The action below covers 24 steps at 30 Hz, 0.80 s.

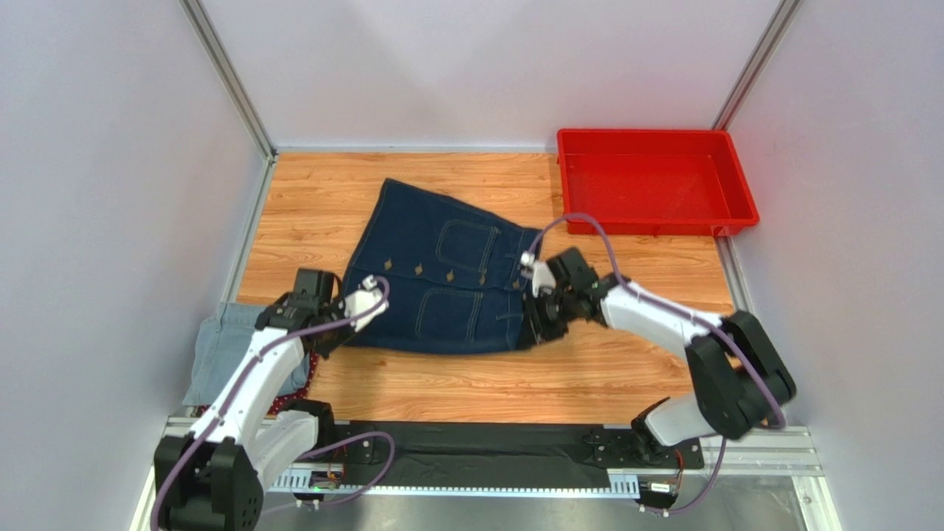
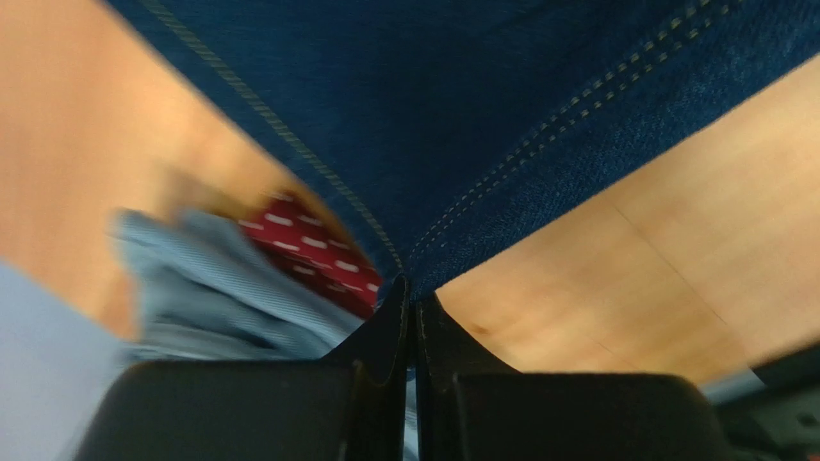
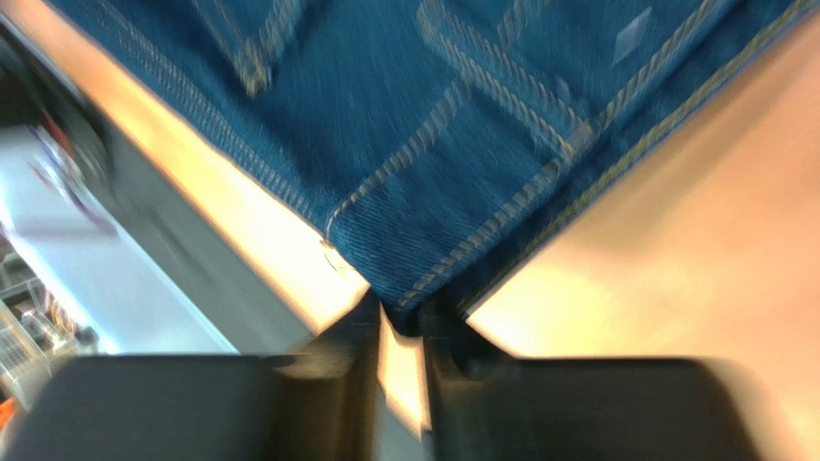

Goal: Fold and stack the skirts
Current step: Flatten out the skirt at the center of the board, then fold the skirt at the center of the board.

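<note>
The dark navy denim skirt with buttons and pockets lies spread on the wooden table. My left gripper is shut on its near left corner. My right gripper is shut on its near right corner. The light blue-grey denim skirt lies at the table's near left edge and shows in the left wrist view. The dark red dotted skirt peeks out under my left arm and beside the navy corner.
A red plastic tray stands at the back right corner. Grey walls close in the table on the left, back and right. A metal rail runs along the near edge.
</note>
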Each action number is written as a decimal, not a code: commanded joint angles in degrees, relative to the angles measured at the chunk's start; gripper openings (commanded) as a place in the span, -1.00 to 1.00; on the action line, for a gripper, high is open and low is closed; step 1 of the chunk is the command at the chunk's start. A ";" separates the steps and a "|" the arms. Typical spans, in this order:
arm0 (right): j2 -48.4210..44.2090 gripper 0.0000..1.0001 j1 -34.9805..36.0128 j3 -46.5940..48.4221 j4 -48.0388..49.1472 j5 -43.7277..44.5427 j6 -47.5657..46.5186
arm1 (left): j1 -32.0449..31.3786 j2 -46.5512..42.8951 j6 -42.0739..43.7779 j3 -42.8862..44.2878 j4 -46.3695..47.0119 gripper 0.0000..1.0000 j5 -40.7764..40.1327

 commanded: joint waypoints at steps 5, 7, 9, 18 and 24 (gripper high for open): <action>-28.00 -0.03 9.03 -4.36 -6.99 10.72 3.18 | 0.44 -11.17 3.43 -4.08 -9.24 -1.00 9.46; -30.57 -0.02 10.44 -3.13 -4.46 11.07 0.20 | 0.44 -11.97 3.34 -3.38 -11.43 -1.00 9.82; -32.25 0.00 11.58 -2.15 0.00 12.39 -6.30 | 0.44 -12.68 3.08 -2.85 -12.15 -1.00 9.65; -26.38 0.00 30.89 -4.60 -8.91 16.95 -55.40 | 0.44 -15.58 2.02 0.31 -14.08 -1.00 8.51; -15.48 0.14 36.46 -6.11 -4.98 26.54 -59.58 | 0.44 -15.84 1.32 0.49 -14.43 -1.00 8.50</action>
